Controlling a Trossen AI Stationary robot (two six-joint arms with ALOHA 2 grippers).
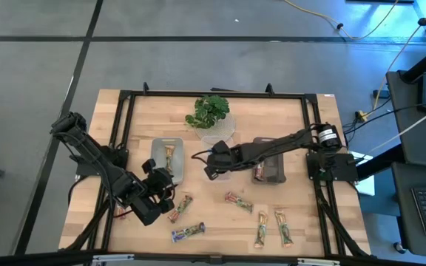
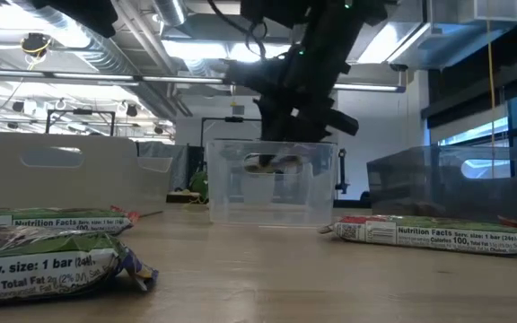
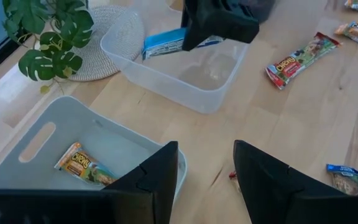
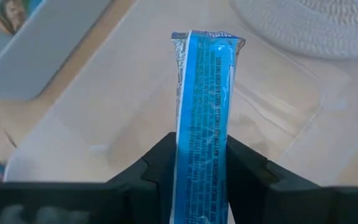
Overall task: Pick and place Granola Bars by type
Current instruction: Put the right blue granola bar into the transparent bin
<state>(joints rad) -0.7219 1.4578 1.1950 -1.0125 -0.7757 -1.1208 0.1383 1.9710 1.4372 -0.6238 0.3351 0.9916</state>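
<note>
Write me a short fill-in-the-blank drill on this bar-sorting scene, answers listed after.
1. The right gripper is shut on a ____ granola bar.
2. It holds that bar above the ____ plastic bin.
3. The left gripper hangs with its jaws ____.
4. The grey bin beside it holds ____ bar.

Answers: blue; clear; open; one

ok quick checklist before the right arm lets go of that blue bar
1. Right gripper shut on the blue bar: ok.
2. Bar over the clear bin, not the wood beside it: ok.
3. Clear bin free of other bars: ok, as far as the wrist views show.
4. Bar low enough to drop cleanly: ok.
5. Left gripper out of the way: ok, open by the white bin, which holds one green-brown bar.
</note>
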